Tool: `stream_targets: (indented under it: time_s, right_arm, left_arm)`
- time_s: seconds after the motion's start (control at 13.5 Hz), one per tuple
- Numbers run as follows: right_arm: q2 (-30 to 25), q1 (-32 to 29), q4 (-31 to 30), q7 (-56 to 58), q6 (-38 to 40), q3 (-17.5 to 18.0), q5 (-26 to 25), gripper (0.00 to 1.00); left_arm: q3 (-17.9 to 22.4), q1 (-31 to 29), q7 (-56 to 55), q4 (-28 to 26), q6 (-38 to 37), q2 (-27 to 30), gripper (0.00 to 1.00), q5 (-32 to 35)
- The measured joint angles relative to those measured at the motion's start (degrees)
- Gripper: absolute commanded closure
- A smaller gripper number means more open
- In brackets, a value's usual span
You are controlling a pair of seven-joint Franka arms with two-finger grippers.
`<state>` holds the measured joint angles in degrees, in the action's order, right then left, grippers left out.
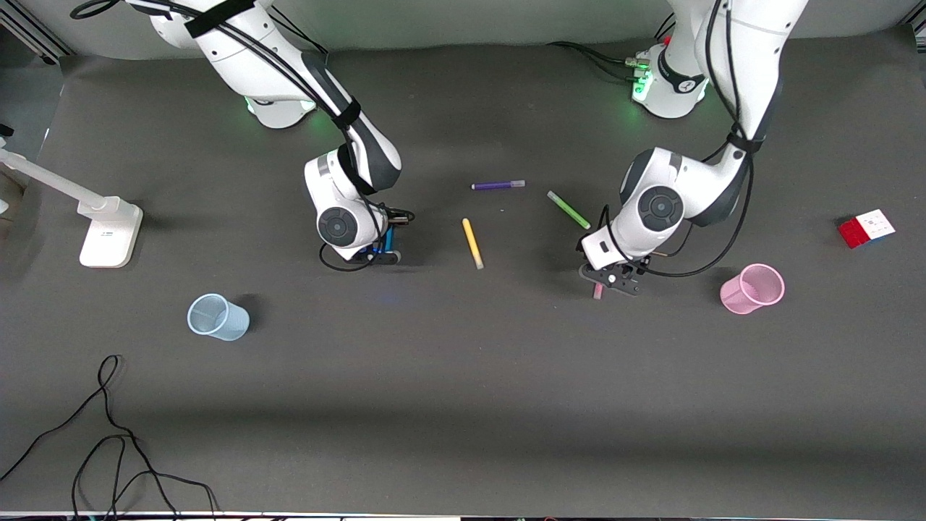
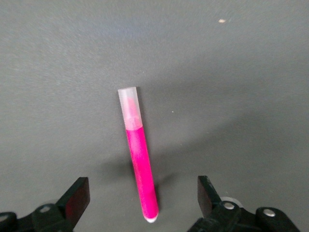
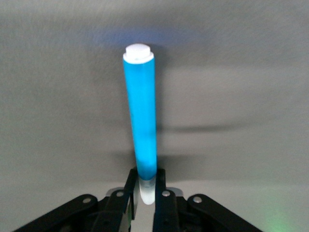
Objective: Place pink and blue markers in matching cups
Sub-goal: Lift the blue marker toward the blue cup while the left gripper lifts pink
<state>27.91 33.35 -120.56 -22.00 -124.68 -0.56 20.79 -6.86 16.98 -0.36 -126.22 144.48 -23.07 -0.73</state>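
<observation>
The blue marker (image 3: pixel 141 121) lies on the dark mat, and my right gripper (image 3: pixel 146 186) is shut on its pale end; in the front view only a bit of that blue marker (image 1: pixel 387 239) shows under my right gripper (image 1: pixel 383 255). The pink marker (image 2: pixel 137 159) lies flat between the spread fingers of my open left gripper (image 2: pixel 142 198), touching neither. From the front, the pink marker (image 1: pixel 598 291) peeks out below my left gripper (image 1: pixel 611 281). The pale blue cup (image 1: pixel 216 317) stands toward the right arm's end, the pale pink cup (image 1: pixel 752 289) toward the left arm's end.
A yellow marker (image 1: pixel 472 243), a purple marker (image 1: pixel 498 185) and a green marker (image 1: pixel 568 210) lie between the two arms. A red and white block (image 1: pixel 866 228) sits near the left arm's end. A white stand (image 1: pixel 108 231) and loose black cables (image 1: pixel 108 434) are at the right arm's end.
</observation>
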Motion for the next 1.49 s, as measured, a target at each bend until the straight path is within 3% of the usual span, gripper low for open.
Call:
stream_targets:
  time_s: [0.15,0.22,0.45,0.52,0.74,1.11,1.34,1.49]
  right_arm:
    - [-1.7,0.0,2.4,0.0,3.7,-3.4,0.0,1.00]
    - [-2.6,0.0,5.7,0.0,9.4,-6.1,0.0,1.00]
    - [-4.1,-0.9,21.2,0.3,27.9,-16.1,0.0,1.00]
    - [-4.3,-2.8,25.6,0.5,31.8,-17.8,0.1,1.00]
    - [-4.5,-12.0,34.1,0.8,43.3,-18.7,2.5,1.00]
    - [-4.4,-26.3,38.9,0.9,59.7,-19.1,10.0,1.00]
    - [-4.0,-29.7,38.9,0.9,66.4,-19.1,10.3,1.00]
    - [-3.3,-31.1,38.9,1.4,68.9,-19.1,10.3,1.00]
  left_arm:
    - [0.1,0.0,0.0,0.0,0.8,-1.7,0.10,0.0]
    - [0.2,0.0,0.0,0.0,0.9,-2.0,0.19,0.0]
    - [0.4,0.0,-0.2,0.2,0.9,-2.1,0.55,0.0]
    - [0.4,0.0,-1.1,0.3,0.9,-2.1,0.61,0.0]
    - [0.4,0.0,-3.3,0.9,0.9,-2.0,0.90,0.0]
    - [0.6,0.0,-6.8,2.6,-0.7,-2.0,0.95,0.0]
    - [0.9,-0.2,-8.4,7.6,-7.7,-1.7,0.95,-0.1]
    - [1.3,-2.6,-8.7,12.9,-17.3,0.0,0.95,-0.2]
